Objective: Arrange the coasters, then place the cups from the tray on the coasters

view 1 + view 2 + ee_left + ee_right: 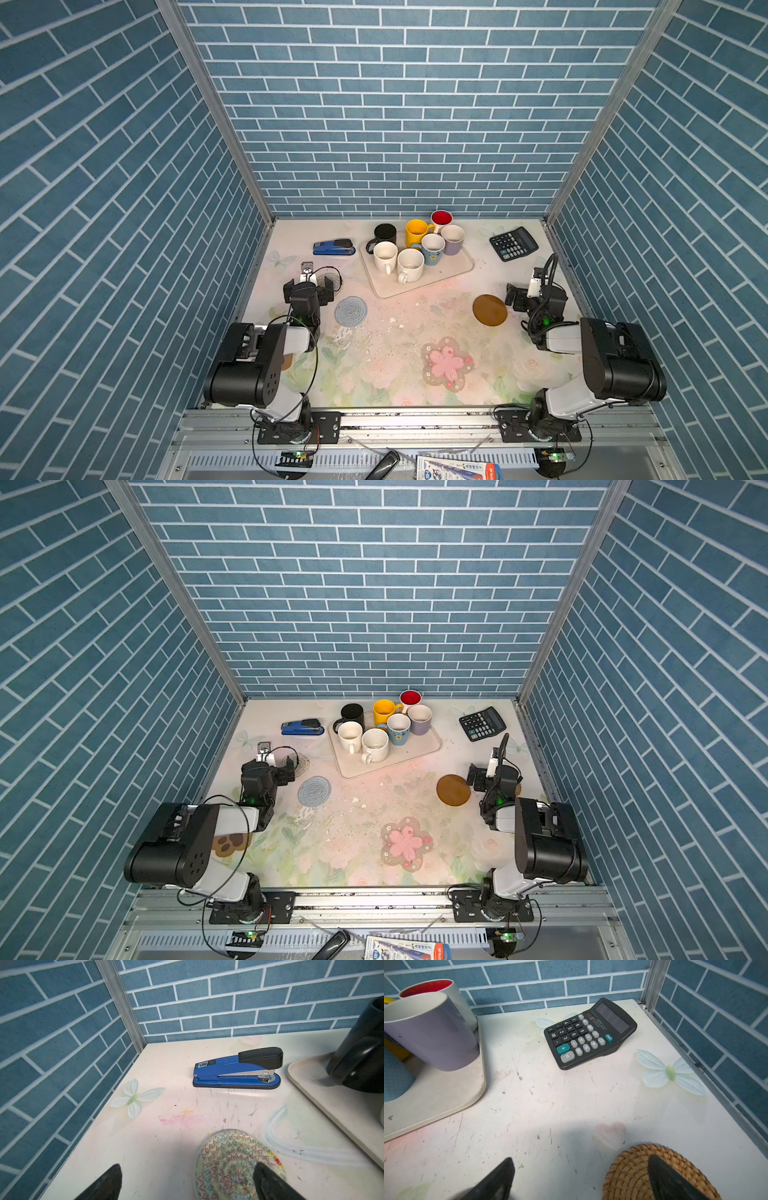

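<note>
Left arm (249,361) and right arm (615,361) built of black housings joined by white links, black cables (503,746) looped alongside, green lights (300,320) lit at wrists, pointed black fingers (270,1184), black base plates (326,426) screwed onto a silver rail (415,419)

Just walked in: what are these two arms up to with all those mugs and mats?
Two robot arms are setting out coasters for mugs. Neither holds anything: the left gripper stands open over a zigzag-patterned round coaster, the right gripper open over a woven rattan coaster. A blue-grey crocheted coaster, a brown disc and a pink flower coaster lie apart on the table. All seven mugs stand on the cream tray, none on a coaster yet.
</note>
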